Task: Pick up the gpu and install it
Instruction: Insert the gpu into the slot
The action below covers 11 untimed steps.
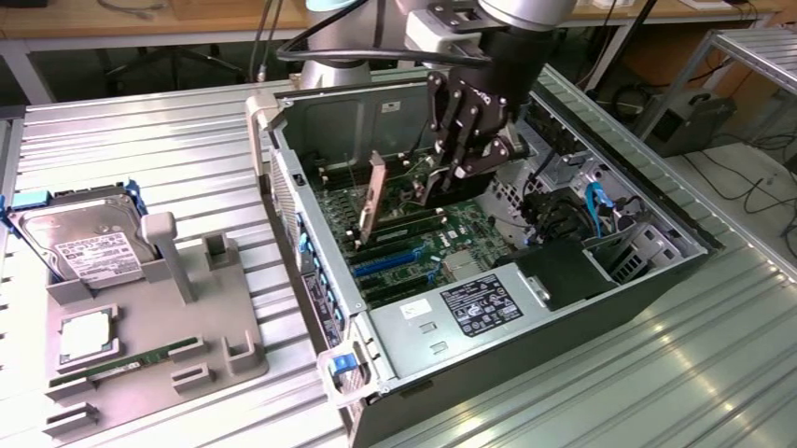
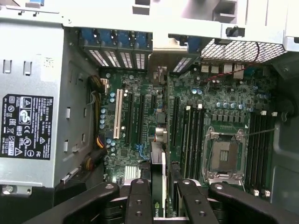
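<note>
The gpu (image 1: 417,187) stands on edge inside the open computer case (image 1: 293,224), over the motherboard's expansion slots, with its long beige end bracket (image 1: 370,210) toward the case's rear wall. My gripper (image 1: 464,173) reaches down into the case from above and is shut on the card's dark body. In the wrist view the gpu (image 2: 159,163) runs edge-on between my black fingers (image 2: 139,203), in line with a black slot on the board (image 2: 140,116). Whether the card sits in a slot I cannot tell.
A power supply (image 1: 480,308) with a black label fills the case's near end. Cables and drive bays (image 1: 585,215) crowd the exterior view's right. A grey fixture (image 1: 162,317) on the ribbed table holds a hard drive (image 1: 81,243) and a green memory stick (image 1: 125,359). An open CPU socket (image 2: 224,158) lies beside memory slots.
</note>
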Tool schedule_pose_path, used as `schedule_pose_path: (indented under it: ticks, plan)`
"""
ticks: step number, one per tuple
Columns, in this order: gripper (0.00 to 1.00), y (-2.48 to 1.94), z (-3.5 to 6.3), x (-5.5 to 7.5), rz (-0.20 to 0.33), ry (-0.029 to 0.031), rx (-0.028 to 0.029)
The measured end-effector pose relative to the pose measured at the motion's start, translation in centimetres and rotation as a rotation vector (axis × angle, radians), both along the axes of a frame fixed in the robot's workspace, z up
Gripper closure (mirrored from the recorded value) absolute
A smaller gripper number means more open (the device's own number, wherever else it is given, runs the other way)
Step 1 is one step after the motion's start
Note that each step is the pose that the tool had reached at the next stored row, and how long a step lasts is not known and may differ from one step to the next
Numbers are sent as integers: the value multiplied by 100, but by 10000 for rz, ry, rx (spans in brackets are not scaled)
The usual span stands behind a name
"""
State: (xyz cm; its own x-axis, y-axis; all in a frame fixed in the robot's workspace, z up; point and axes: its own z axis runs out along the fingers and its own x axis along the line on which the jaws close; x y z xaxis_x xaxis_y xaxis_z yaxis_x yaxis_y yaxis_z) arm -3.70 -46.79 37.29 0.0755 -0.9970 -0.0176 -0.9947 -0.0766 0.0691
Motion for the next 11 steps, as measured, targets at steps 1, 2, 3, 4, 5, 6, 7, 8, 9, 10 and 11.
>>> schedule_pose_path:
  ticks: [1, 2, 3, 4, 5, 6, 7, 8, 9, 10, 11]
  plan:
    - [74, 14, -15, -15, -18, -22, -1]
    - [74, 25, -32, -32, -37, -40, -3]
    - [74, 33, -44, -44, -50, -49, -4]
    - [74, 56, -81, -82, -79, -58, -7]
    - [74, 69, -101, -103, -89, -59, -10]
    - [74, 80, -117, -121, -97, -60, -10]
    - [74, 90, -131, -136, -103, -61, -12]
    - [74, 103, -150, -156, -112, -62, -12]
    - [74, 114, -166, -173, -117, -63, -14]
    - [74, 127, -183, -191, -122, -63, -15]
    - [74, 146, -209, -221, -128, -63, -18]
